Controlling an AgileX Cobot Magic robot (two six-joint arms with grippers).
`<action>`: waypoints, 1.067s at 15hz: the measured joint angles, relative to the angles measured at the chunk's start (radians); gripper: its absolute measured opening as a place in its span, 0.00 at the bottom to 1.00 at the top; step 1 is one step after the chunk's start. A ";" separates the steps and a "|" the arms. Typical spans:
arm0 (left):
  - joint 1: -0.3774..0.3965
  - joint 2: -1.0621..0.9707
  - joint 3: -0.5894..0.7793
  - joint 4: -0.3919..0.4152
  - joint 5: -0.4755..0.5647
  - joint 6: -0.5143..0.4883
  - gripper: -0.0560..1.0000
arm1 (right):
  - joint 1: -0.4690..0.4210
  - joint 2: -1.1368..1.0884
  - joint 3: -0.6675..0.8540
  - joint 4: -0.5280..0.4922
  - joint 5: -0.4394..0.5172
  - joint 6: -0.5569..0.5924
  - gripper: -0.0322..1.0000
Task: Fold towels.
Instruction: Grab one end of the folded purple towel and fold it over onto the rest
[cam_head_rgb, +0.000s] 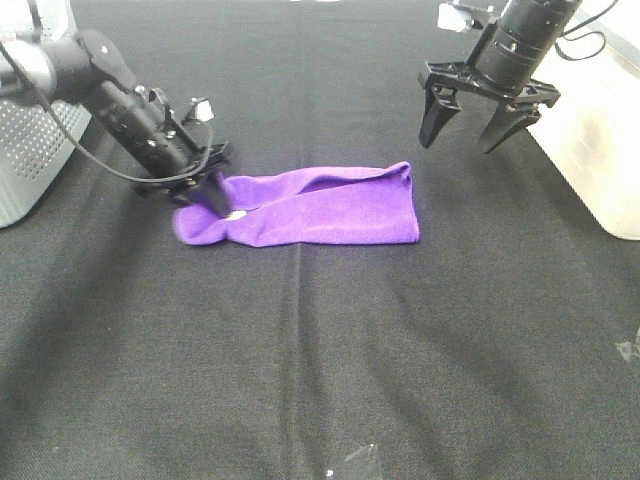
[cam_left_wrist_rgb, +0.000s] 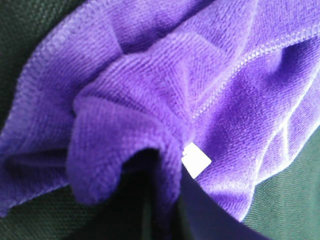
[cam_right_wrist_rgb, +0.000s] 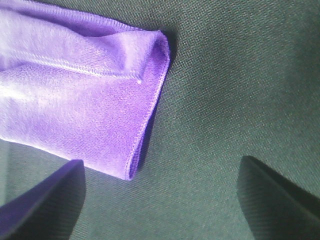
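Note:
The purple towel (cam_head_rgb: 320, 208) lies folded lengthwise into a strip on the black table. My left gripper (cam_head_rgb: 212, 195) is down at its left end and shut on the bunched cloth (cam_left_wrist_rgb: 150, 90), right beside the small white tag (cam_left_wrist_rgb: 196, 160), which also shows in the exterior high view (cam_head_rgb: 238, 214). My right gripper (cam_head_rgb: 466, 135) is open and empty, hovering above and behind the towel's right end. In the right wrist view the towel's right end (cam_right_wrist_rgb: 75, 110) lies flat with its stitched hem showing, between and beyond my open fingers (cam_right_wrist_rgb: 45, 200).
A grey perforated box (cam_head_rgb: 25, 150) stands at the left edge. A translucent white container (cam_head_rgb: 600, 130) stands at the right edge. A black cloth (cam_head_rgb: 320, 350) covers the table. A small clear scrap (cam_head_rgb: 360, 462) lies at the front edge.

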 joint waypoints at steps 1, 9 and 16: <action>0.000 0.000 0.000 0.000 0.000 0.000 0.10 | 0.000 0.000 0.000 0.000 0.000 0.000 0.80; 0.079 -0.215 0.125 0.092 0.000 0.080 0.10 | 0.000 -0.164 0.000 -0.012 0.003 0.009 0.79; -0.109 -0.166 0.024 0.046 0.001 0.092 0.10 | 0.000 -0.414 0.000 -0.127 0.006 0.009 0.79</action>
